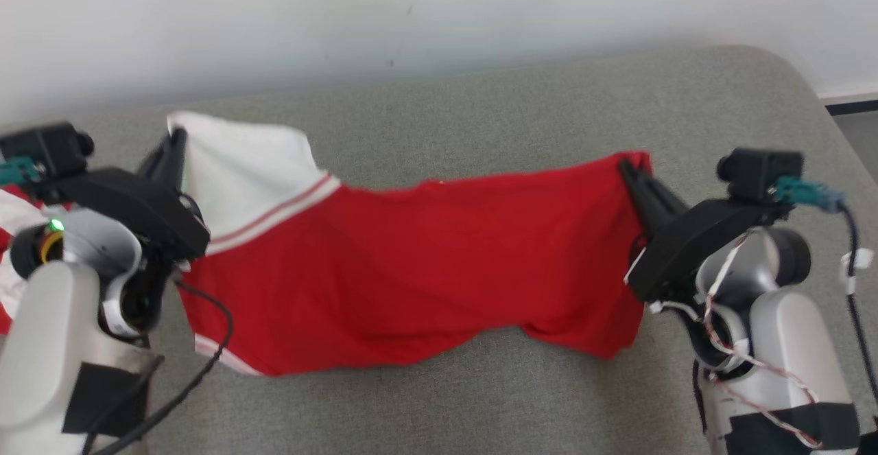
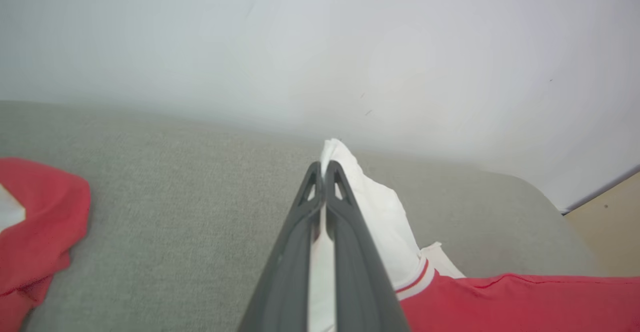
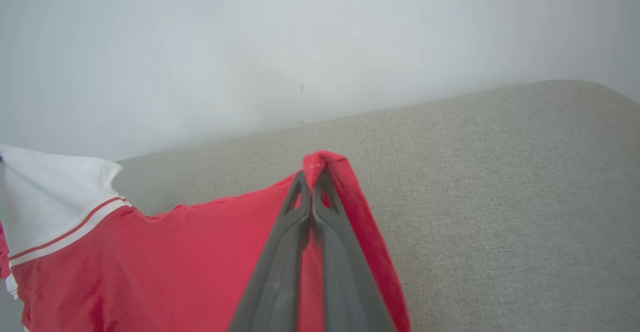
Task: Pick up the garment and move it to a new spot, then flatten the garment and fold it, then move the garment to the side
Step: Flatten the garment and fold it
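Garment of red cloth with white sleeve [image 1: 411,263] is held spread above a grey table top [image 1: 480,393]. Left gripper [image 2: 324,171] clamps the sleeve, right gripper [image 3: 311,179] the red corner

I counted one garment [image 1: 411,263], red with one white part. Two grippers were mine: one left gripper [image 2: 322,169] and one right gripper [image 3: 311,177], each with two dark fingers [image 2: 295,252], four in all. There was one grey table top and one white wall [image 1: 411,9]. I carried two black cameras, a left camera [image 1: 48,146] and a right camera [image 1: 760,170], and one green light [image 1: 56,224]. One more red cloth bunch [image 2: 40,222] lay at my left; whether it was the same garment or a second, I could not tell.
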### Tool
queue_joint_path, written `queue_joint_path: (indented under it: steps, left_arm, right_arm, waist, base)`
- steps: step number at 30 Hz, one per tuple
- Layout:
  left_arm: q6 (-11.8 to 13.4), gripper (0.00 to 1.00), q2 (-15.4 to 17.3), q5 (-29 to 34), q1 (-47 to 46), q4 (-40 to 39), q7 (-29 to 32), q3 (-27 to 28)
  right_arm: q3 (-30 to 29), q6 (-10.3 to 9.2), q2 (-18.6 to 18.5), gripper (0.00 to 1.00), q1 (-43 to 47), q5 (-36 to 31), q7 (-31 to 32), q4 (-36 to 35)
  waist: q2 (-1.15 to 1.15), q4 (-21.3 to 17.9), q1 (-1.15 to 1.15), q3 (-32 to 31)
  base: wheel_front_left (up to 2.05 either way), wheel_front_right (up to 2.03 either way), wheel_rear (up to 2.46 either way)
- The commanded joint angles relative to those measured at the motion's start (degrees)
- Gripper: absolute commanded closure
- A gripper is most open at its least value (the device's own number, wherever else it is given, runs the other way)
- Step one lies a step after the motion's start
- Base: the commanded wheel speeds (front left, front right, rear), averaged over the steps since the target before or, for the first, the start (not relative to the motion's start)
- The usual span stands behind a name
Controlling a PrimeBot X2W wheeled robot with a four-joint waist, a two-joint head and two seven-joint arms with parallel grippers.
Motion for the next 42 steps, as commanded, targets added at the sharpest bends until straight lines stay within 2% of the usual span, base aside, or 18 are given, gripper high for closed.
queue_joint_path:
  steps: [1,12,18,24,28,30,37,42]
  left_arm:
    - [-0.5,1.00,0.5,-0.2,-1.9,-2.6,-1.3,0.3]
    - [-1.5,1.00,-0.5,-4.3,-11.2,-11.1,-6.0,-0.5]
    - [-1.8,1.00,0.0,-3.8,-18.0,-9.3,-9.8,-1.5]
    - [-1.9,1.00,-1.0,-5.7,-23.7,-6.4,-12.1,-2.2]
    - [-1.7,1.00,-1.2,-6.4,-26.0,-4.2,-12.6,-2.9]
    - [-1.5,1.00,-1.1,-6.0,-29.6,-2.7,-12.7,-2.8]
    - [-1.4,1.00,0.6,-1.8,-37.9,0.6,-15.2,-5.5]
    - [-1.4,1.00,1.4,1.4,-46.1,1.9,-20.5,-6.6]
  right_arm:
    - [-1.0,0.21,0.1,1.00,-1.8,0.1,-0.1,-1.3]
    - [-3.9,0.22,0.1,1.00,-12.4,-4.8,0.6,-2.9]
    - [-3.2,0.21,-0.4,1.00,-19.6,-7.2,0.4,-1.1]
    - [-3.0,0.21,-3.7,1.00,-25.1,-10.4,-1.5,2.5]
    - [-1.6,0.21,-5.1,1.00,-27.7,-10.2,-1.9,6.1]
    - [0.3,0.21,-6.7,1.00,-30.4,-9.1,-0.1,8.9]
    - [4.5,0.21,-7.5,1.00,-39.0,-4.2,1.6,15.4]
    - [7.0,0.21,-8.2,1.00,-47.8,-5.5,-2.0,19.0]
  waist:
    - [-0.01,-0.5,-0.01,-1.1]
    - [-0.01,-1.0,-0.01,-1.4]
    - [-0.01,-1.3,-0.01,-0.8]
    - [-0.01,-1.6,-0.01,-0.8]
    - [-0.01,-2.3,-0.01,0.4]
    - [-0.01,-2.8,-0.01,3.7]
    - [-0.01,-4.0,-0.01,13.1]
    - [-0.01,-5.1,-0.01,19.3]
  base:
    - [0.00,0.00,0.00]
    - [0.00,0.00,0.00]
    - [0.00,0.00,0.00]
    - [0.00,0.00,0.00]
    - [0.00,0.00,0.00]
    - [0.00,0.00,0.00]
    - [0.00,0.00,0.00]
    - [0.00,0.00,0.00]
